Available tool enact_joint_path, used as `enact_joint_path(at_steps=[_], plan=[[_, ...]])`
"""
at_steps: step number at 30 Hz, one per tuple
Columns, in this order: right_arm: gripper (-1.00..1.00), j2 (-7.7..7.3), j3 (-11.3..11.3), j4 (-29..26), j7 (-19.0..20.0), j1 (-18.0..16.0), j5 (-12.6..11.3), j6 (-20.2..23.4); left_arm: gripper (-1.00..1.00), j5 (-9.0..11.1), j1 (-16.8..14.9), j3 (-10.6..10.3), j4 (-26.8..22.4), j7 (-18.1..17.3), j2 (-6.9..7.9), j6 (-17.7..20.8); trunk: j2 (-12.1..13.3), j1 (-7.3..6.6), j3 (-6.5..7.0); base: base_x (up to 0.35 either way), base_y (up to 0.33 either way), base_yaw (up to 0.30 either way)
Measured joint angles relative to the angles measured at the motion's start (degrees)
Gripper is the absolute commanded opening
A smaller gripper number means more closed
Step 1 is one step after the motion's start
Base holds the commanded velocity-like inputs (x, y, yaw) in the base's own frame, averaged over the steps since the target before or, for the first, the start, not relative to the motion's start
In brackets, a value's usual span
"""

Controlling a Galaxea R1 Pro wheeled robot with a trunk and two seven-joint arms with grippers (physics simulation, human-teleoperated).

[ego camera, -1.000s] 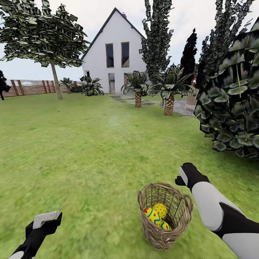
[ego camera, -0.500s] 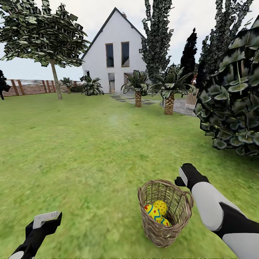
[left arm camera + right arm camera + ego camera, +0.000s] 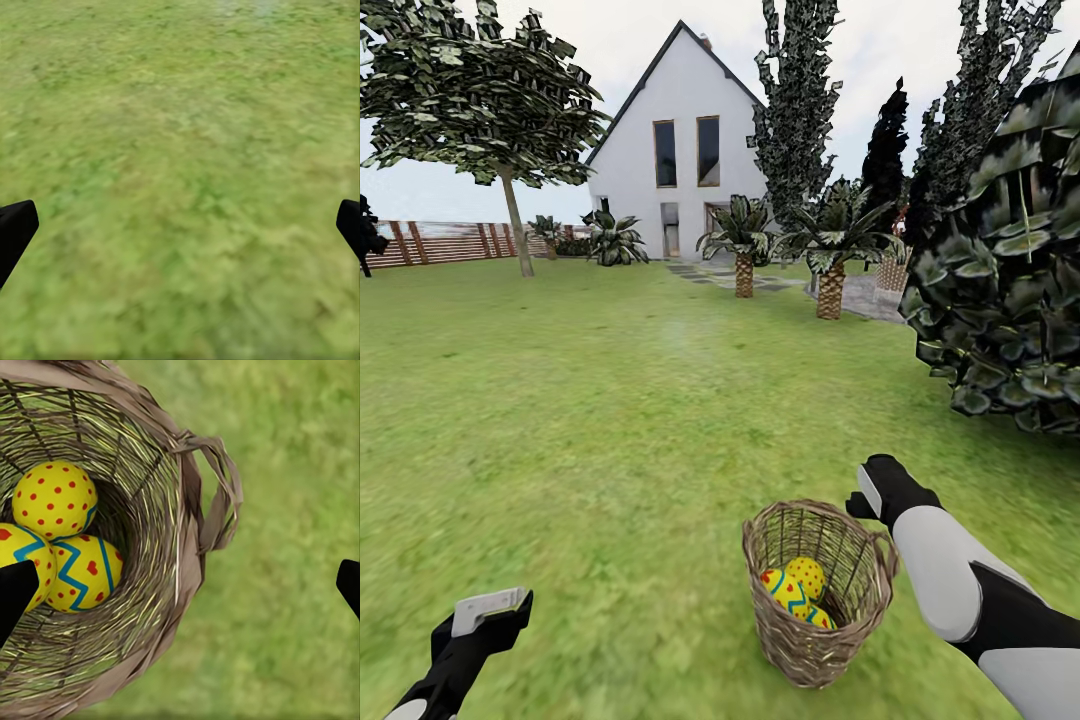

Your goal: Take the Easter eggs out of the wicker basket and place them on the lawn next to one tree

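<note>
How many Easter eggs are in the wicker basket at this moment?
3, all low inside the wicker basket: a dotted egg, a zigzag egg touching it, and a third egg partly behind a fingertip.

Yellow Easter eggs (image 3: 56, 499), red dots, blue zigzag; brown-tan wicker basket (image 3: 815, 640).

Count, head view: one wicker basket (image 3: 818, 592) on the lawn (image 3: 610, 420); three Easter eggs (image 3: 795, 594) inside it, confirmed in the right wrist view, all yellow. Two grippers: left gripper (image 3: 488, 612), right gripper (image 3: 865, 492). One white house (image 3: 680, 150) with two tall upper windows. Two small palms (image 3: 745, 245) by the path
</note>
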Motion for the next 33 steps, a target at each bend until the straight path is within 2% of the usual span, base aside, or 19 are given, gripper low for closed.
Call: enact_joint_path(at_steps=[33], plan=[[1.00, 0.03, 0.1, 0.1, 0.1, 0.0, 0.1, 0.0, 1.00, -0.3, 0.0, -0.1, 0.2, 0.1, 0.17, 0.5, 0.0, 0.00, 0.00, 0.050, -0.024, 0.000]])
